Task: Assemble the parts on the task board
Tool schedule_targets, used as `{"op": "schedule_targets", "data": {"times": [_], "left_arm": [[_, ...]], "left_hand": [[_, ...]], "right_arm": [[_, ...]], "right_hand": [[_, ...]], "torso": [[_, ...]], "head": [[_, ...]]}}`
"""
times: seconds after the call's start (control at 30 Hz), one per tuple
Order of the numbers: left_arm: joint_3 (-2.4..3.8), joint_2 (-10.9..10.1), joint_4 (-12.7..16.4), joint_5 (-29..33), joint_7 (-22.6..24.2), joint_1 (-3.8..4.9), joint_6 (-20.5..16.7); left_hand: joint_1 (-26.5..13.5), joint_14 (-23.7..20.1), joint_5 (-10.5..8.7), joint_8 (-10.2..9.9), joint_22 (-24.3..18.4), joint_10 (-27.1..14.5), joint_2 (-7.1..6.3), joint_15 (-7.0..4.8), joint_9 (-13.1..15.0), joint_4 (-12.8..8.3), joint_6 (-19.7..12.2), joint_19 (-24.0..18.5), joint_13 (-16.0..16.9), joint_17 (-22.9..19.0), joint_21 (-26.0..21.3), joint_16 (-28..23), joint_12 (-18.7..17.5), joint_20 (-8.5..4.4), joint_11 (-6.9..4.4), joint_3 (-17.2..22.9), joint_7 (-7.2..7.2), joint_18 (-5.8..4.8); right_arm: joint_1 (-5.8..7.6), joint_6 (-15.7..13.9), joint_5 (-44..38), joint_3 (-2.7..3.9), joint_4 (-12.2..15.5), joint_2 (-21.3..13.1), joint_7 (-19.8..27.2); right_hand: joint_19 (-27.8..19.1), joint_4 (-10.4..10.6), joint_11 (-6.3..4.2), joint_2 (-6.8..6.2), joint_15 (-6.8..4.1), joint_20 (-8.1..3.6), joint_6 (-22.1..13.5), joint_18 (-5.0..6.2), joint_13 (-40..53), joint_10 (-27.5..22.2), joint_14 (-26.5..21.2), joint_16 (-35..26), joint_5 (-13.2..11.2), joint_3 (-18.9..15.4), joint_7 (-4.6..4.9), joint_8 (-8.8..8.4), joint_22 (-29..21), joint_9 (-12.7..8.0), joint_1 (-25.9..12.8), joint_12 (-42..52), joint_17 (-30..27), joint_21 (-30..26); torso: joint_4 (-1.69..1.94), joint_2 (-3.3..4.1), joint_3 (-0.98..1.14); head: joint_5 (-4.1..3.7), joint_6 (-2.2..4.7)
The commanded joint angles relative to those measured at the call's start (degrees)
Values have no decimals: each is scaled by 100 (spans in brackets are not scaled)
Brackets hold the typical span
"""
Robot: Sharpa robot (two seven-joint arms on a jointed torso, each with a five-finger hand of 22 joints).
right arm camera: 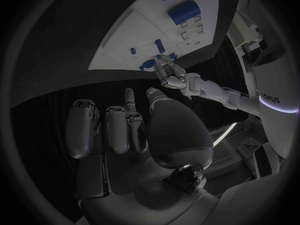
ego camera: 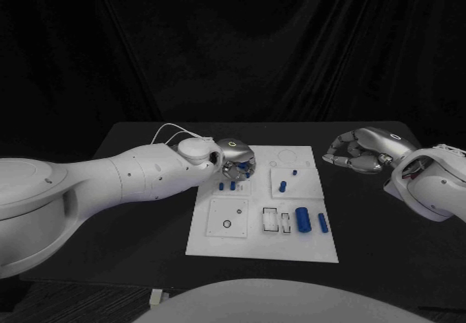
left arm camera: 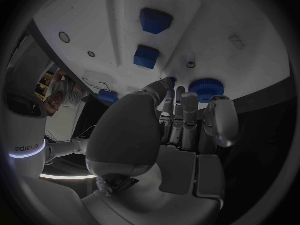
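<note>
The white task board (ego camera: 262, 232) lies in the middle of the black table. My left hand (ego camera: 233, 158) hovers over its far left corner. In the left wrist view its fingertips (left arm camera: 181, 97) reach a blue round knurled part (left arm camera: 206, 88) at the board's edge; I cannot tell whether they grip it. Two blue blocks (left arm camera: 155, 20) (left arm camera: 147, 56) stand further along the board. A large blue cylinder (ego camera: 303, 219) and a smaller one (ego camera: 323, 223) lie at the board's near right. My right hand (ego camera: 354, 151) hangs over bare table right of the board, its fingers curled in on nothing.
Two small blue pegs (ego camera: 221, 186) (ego camera: 234, 183) stand just below my left hand, and a blue piece (ego camera: 283, 186) with a small peg (ego camera: 294, 173) sits mid-board. Rectangular slots (ego camera: 275, 220) and a round hole (ego camera: 227, 223) mark the near half.
</note>
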Motion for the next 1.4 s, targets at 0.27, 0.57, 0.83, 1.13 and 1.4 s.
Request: {"op": "schedule_targets", "data": {"times": [0.27,0.57,0.83,1.13,1.4], "left_arm": [[6,82,-142,-8,165,-81,-80],[7,98,-171,-8,239,-106,-164],[8,-22,-45,-8,303,-108,-444],[9,-357,398,-8,258,175,-628],[9,-715,832,-7,158,454,-573]], "left_hand": [[-12,46,57,98,994,441,69,-53,22,-48,244,84,-270,-143,57,20,-330,-11,-30,73,-7,-43],[-22,141,124,98,1017,871,77,-29,10,-112,368,145,-595,-241,124,23,-787,-21,-13,114,34,-60],[5,246,209,145,1048,1215,84,-27,23,-192,555,219,-694,-214,228,74,-917,-29,-12,111,59,-82],[52,164,146,-21,1006,1244,54,-18,-63,-254,428,143,-849,-455,86,-77,-1201,-31,8,173,66,-52],[20,174,59,-67,999,1258,49,-18,-92,-236,406,128,-883,-443,59,-66,-1273,-28,-9,170,48,-49]], "right_arm": [[-19,-12,-13,4,18,-12,3],[-20,-10,-13,4,15,-9,-2],[-21,-8,-13,4,19,-14,-10],[-21,1,-13,4,23,-35,-32],[-20,3,-13,4,13,-30,-34]], "right_hand": [[88,2,30,15,22,36,-2,65,1510,619,283,-19,25,-17,18,-21,1063,-10,63,15,-12,-30],[88,2,30,15,22,36,-2,65,1510,619,283,-19,25,-17,18,-21,1063,-10,63,15,-12,-30],[88,2,30,15,22,36,-2,65,1510,619,283,-19,25,-17,18,-21,1063,-10,63,15,-12,-30],[82,1,30,21,23,36,7,69,1510,619,281,-24,26,-14,17,-19,1058,-12,67,15,-21,-47],[78,1,29,23,23,36,9,71,1510,619,281,-25,27,-14,17,-19,1055,-13,68,15,-23,-56]], "torso": [[-1,1,2],[0,5,0],[0,0,1],[1,-1,2],[4,-7,3]], "head": [[-14,1],[-9,1],[-19,1],[6,1],[-18,1]]}}
